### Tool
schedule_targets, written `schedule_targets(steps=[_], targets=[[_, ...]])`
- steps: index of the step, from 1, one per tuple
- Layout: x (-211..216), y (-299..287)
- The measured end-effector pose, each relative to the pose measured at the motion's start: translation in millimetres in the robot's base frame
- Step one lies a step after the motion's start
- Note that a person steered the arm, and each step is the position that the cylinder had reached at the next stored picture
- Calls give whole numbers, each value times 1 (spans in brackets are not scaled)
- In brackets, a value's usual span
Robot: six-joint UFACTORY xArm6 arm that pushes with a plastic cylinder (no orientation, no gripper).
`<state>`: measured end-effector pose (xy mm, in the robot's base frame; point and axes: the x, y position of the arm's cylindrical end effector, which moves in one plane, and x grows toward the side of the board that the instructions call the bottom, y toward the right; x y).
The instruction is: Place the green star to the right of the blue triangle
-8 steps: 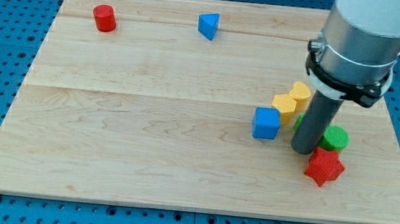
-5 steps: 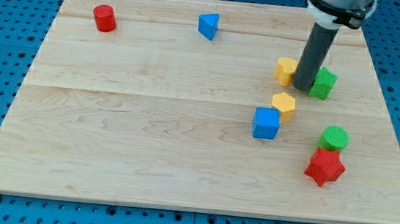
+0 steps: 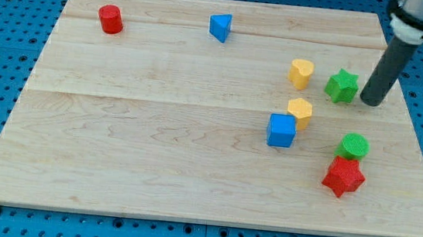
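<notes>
The green star lies on the wooden board at the right, just right of a yellow heart. The blue triangle sits near the view's top, left of centre, far from the star. My tip rests on the board just right of the green star, a small gap apart from it.
A yellow hexagon and a blue cube touch below the heart. A green cylinder sits just behind a red star at lower right. A red cylinder stands at top left.
My tip moved up the board with the green star and a yellow block, then swung round to the star's right side. The star now lies apart from the heart.
</notes>
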<state>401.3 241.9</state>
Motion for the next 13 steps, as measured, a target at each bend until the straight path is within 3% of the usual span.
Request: schedule_targets(steps=[2, 4, 7, 13], targets=[[-11, 0], [49, -22], [-54, -47], [-82, -53]])
